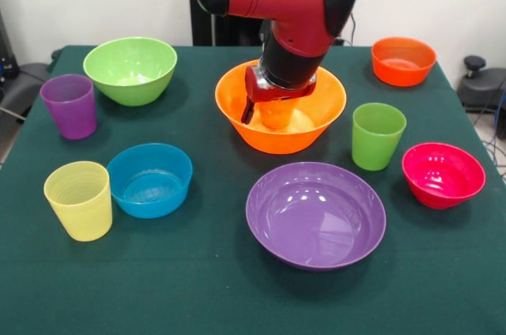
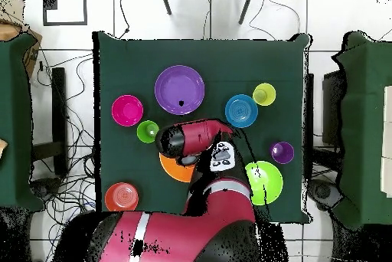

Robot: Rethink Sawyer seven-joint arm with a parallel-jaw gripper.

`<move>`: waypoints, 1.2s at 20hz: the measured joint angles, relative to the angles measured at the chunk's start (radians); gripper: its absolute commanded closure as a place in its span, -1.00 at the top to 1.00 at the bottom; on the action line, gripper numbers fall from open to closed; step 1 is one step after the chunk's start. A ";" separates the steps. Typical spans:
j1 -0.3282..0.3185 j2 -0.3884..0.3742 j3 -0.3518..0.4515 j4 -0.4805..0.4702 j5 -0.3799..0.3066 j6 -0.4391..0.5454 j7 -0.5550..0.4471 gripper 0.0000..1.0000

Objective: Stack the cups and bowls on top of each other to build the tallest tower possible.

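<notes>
Orange cup (image 1: 276, 116) upright inside large orange-yellow bowl (image 1: 237, 110); end effector (image 1: 273, 110) pinching cup.

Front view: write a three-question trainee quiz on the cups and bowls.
1. True or false: the purple bowl is stacked on the big orange bowl.
2. Which cup stands right beside the blue bowl? A green cup. B yellow cup. C purple cup.
3. Count the cups standing outside every bowl.

Key: 1 false, they stand apart on the table. 2 B. 3 three.
</notes>
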 measured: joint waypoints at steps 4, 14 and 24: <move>-0.004 -0.002 0.000 0.004 0.000 -0.001 0.000 1.00; -0.019 -0.066 0.000 0.041 0.000 -0.001 0.000 1.00; -0.021 -0.132 0.000 0.072 0.014 0.002 0.000 1.00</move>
